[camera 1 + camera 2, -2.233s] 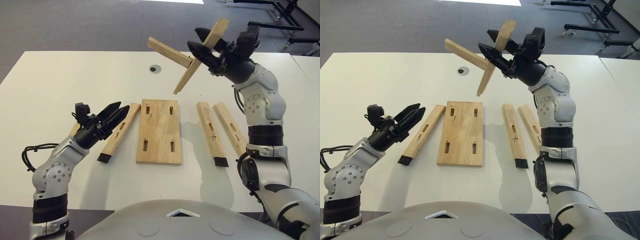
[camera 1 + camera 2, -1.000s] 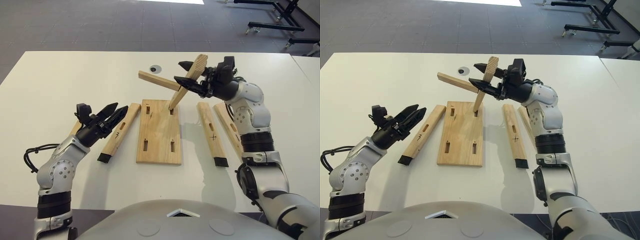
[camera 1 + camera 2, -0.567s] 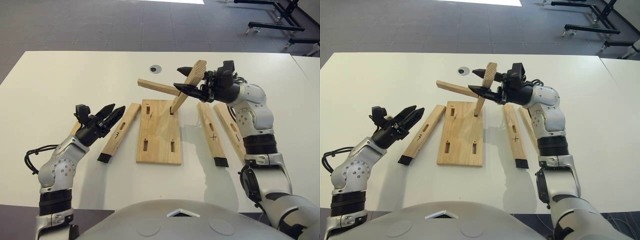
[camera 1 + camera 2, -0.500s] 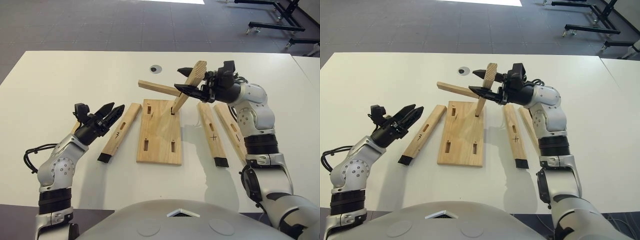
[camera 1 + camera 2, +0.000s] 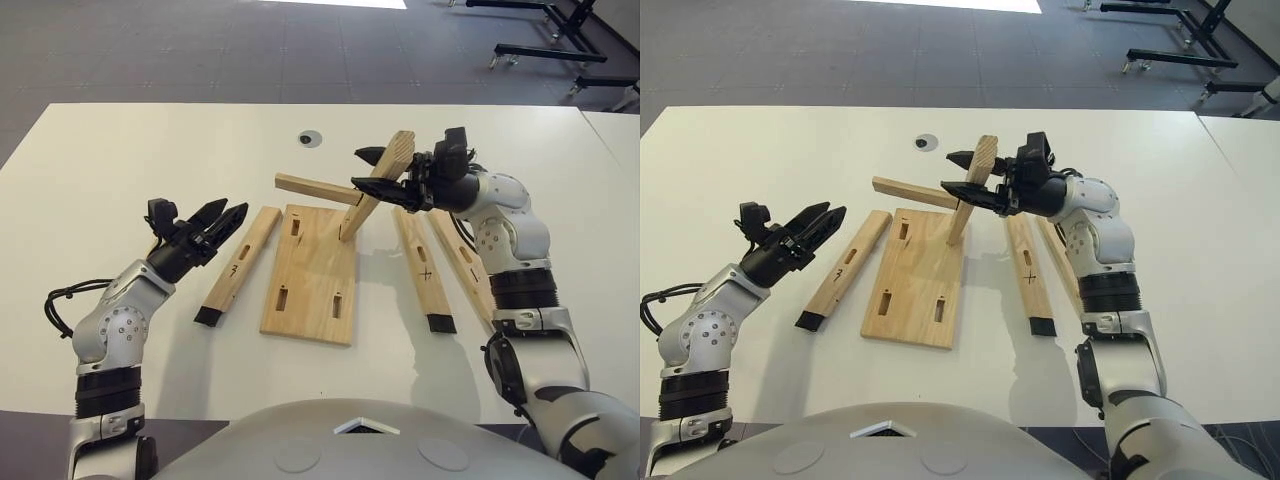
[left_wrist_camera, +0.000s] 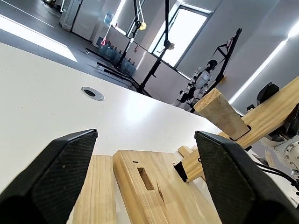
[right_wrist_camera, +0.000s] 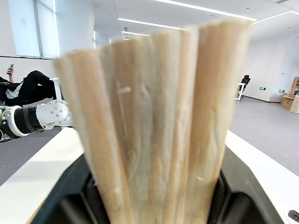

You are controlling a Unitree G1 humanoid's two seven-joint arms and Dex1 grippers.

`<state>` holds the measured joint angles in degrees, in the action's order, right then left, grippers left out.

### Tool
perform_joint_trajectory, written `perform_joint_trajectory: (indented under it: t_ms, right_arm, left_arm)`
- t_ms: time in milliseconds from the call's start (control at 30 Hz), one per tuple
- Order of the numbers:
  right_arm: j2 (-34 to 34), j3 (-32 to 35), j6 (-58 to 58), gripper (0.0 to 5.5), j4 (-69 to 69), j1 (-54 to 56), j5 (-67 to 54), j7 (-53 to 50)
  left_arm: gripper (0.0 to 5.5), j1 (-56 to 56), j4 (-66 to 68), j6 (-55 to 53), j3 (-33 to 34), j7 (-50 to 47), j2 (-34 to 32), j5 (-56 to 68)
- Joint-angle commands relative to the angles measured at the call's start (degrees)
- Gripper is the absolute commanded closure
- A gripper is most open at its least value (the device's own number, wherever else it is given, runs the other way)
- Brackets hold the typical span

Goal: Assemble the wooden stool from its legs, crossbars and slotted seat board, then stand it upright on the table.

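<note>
The slotted seat board [image 5: 310,275] lies flat mid-table, skewed with its near end toward the left. My right gripper [image 5: 368,168] is shut on a leg with a crossbar fitted into it; the tilted leg's lower end rests at the board's far right slot [image 5: 345,232], and the crossbar sticks out to the left. This leg sits close up in the right wrist view. My left gripper [image 5: 215,222] hovers open above the far end of a leg [image 5: 238,265], its fingers [image 6: 51,172] wide apart. Two more legs [image 5: 422,265] [image 5: 462,262] lie right of the board.
A round cable hole [image 5: 311,138] sits at the back of the white table [image 5: 120,160]. Black metal racks [image 5: 545,45] stand on the floor beyond the far edge. Bare table lies left of the left arm and near the front edge.
The right gripper brought the leg with its crossbar down from high up onto the board's far right slot. The board has turned, its near end sliding left. The left gripper sank slightly and stayed open.
</note>
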<state>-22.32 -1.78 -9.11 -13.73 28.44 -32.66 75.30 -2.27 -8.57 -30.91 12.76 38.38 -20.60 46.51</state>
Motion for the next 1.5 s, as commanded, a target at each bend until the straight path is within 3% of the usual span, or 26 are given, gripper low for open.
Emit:
perform_joint_trajectory:
  t_ms: [33,233,567,1067,1233,1367,1500]
  right_arm:
    - [-1.61,-3.50,-9.13,3.44,-3.51,1.04,2.38,-0.46]
    - [-2.90,-5.24,-13.11,3.44,-3.25,2.49,4.55,-2.81]
    - [-1.87,-0.03,-11.99,1.73,0.00,2.74,4.02,-9.25]
    - [-2.24,11.27,-9.29,1.73,3.99,6.59,-1.61,-15.91]
    - [-1.61,14.82,-12.96,1.73,10.61,5.17,-9.12,-16.73]
    - [-3.64,11.42,-17.67,1.73,15.12,-0.81,-11.10,-13.15]
    - [-2.74,6.36,-16.45,1.73,11.33,-1.95,-6.68,-11.76]
  left_arm:
    - [1.67,0.31,-0.68,-0.29,-0.11,0.12,-0.21,-0.47]
    - [1.67,-1.03,-1.79,0.62,-0.22,0.37,1.32,-0.05]
    - [1.67,-1.70,-0.93,1.33,0.05,0.50,1.86,-0.38]
    - [1.67,-1.73,1.03,1.62,0.13,2.56,1.13,-1.90]
    - [1.67,-1.55,1.77,2.16,-0.31,2.91,1.54,-2.82]
    - [1.67,-1.83,3.07,2.55,-0.46,3.40,1.12,-3.66]
    - [1.67,-1.45,3.82,2.50,-0.91,3.79,1.14,-4.49]
